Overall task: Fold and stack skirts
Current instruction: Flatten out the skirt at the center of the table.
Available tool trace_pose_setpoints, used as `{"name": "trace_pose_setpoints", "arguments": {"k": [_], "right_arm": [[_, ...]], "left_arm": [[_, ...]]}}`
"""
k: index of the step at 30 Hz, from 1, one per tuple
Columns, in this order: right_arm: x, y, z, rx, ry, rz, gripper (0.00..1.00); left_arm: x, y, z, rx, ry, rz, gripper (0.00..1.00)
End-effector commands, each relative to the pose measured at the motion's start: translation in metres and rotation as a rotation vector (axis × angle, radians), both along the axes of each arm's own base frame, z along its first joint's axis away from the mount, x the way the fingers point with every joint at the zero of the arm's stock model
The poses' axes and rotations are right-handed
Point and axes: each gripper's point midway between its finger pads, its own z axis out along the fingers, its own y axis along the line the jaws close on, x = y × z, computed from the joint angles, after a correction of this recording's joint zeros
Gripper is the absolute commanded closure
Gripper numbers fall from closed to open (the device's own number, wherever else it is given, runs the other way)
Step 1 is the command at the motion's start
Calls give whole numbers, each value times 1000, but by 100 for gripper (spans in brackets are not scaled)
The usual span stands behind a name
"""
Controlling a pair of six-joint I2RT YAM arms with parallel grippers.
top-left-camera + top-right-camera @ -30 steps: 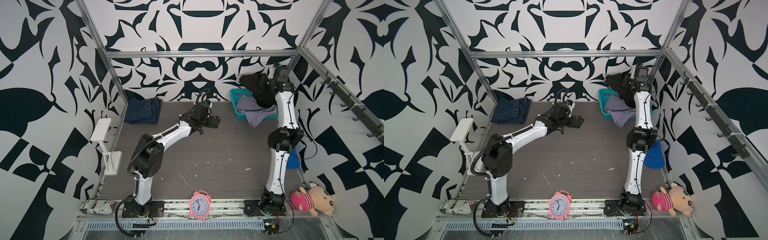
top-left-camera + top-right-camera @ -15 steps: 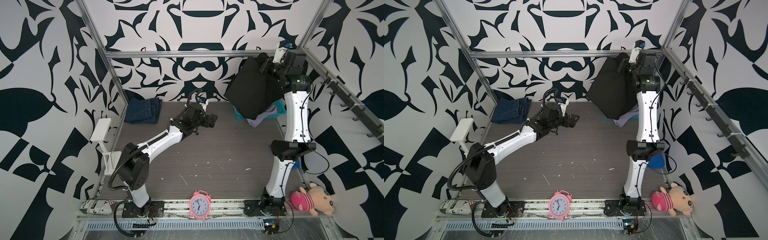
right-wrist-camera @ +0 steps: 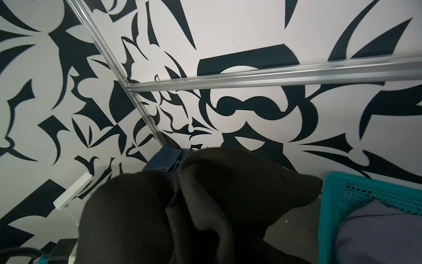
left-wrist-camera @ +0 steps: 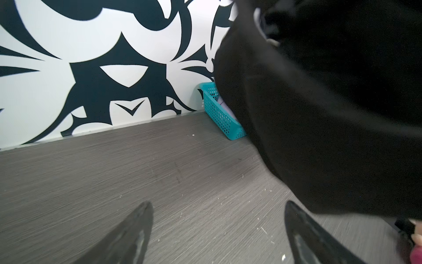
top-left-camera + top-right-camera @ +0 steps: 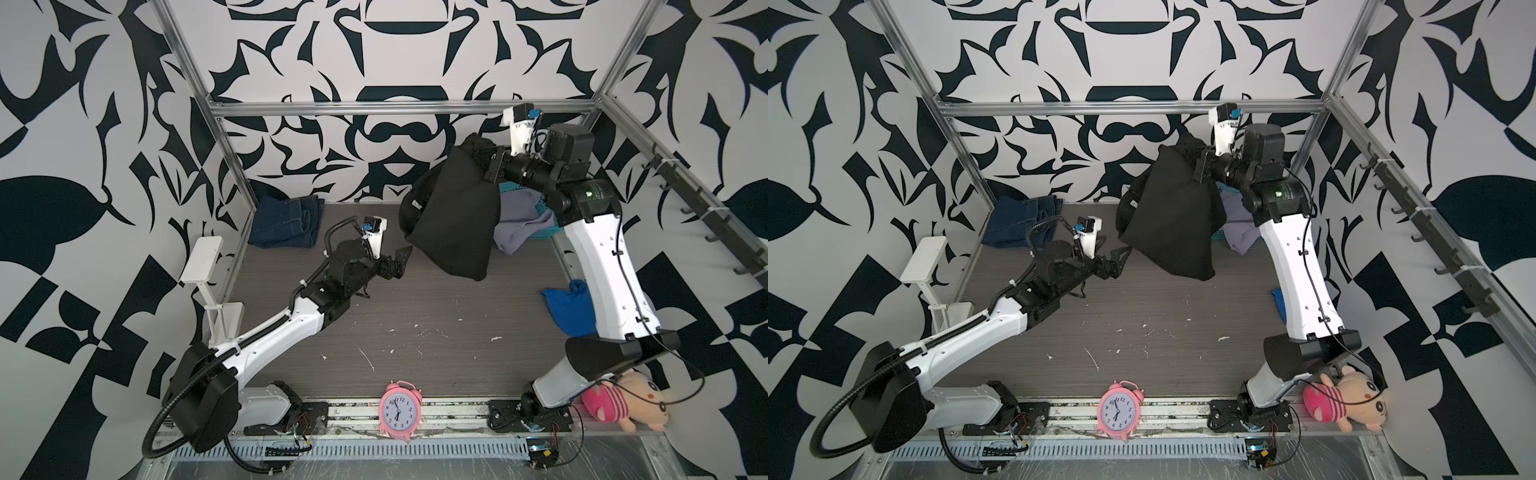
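**Hoisting skirt number two out of the basket**

Clamping the right gripper (image 5: 490, 166) tight on the top edge of the black skirt (image 5: 453, 220) and holding it high, close to the back wall. Letting the cloth hang as a wide dark sheet in front of the teal basket (image 4: 219, 112), seemingly clear of the surface (image 5: 415, 316). Reaching in low with the left gripper (image 5: 400, 266), spreading its jaws wide and gripping nothing, hovering just beside the hanging cloth without touching it, going by both top views. Reading that as lining up for a second hold, for pulling the skirt flat before folding.

Checking the score now. Spotting the denim skirt (image 5: 286, 222) lying in the far left corner of the surface, looking already folded into a compact bundle, so calling that one done and treating it as the base of the stack. Spotting the lavender skirt (image 5: 519, 226) slumping half inside the basket and half over its rim, crumpled and not yet handled. Ignoring the bright blue cloth (image 5: 569, 307) beside the right arm, not counting it among the skirts.

Putting progress at roughly a third. Leaving to do: laying the black skirt out, folding it, stacking it on the denim, then repeating all of that for the lavender.
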Motion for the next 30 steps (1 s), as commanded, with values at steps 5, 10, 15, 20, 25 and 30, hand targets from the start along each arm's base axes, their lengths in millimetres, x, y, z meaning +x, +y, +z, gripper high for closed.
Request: {"name": "trace_pose_setpoints", "arguments": {"k": [5, 10, 15, 20, 25, 30], "right_arm": [[-17, 27, -17, 90, -38, 113, 100], [-18, 43, -52, 78, 44, 150, 100], [-18, 51, -71, 68, 71, 154, 100], [-15, 57, -80, 65, 87, 152, 100], [-14, 60, -86, 57, 97, 149, 100], [-13, 62, -91, 44, 99, 144, 100]], "left_arm": [[-51, 3, 12, -49, -144, -198, 4], [-73, 16, 2, -68, -154, -244, 0], [-64, 8, -24, -46, -43, -255, 1], [-46, -11, -48, -35, 59, -272, 0], [-30, -23, -65, -28, 108, -289, 1], [-25, -31, -61, -58, 116, -339, 6]]}}
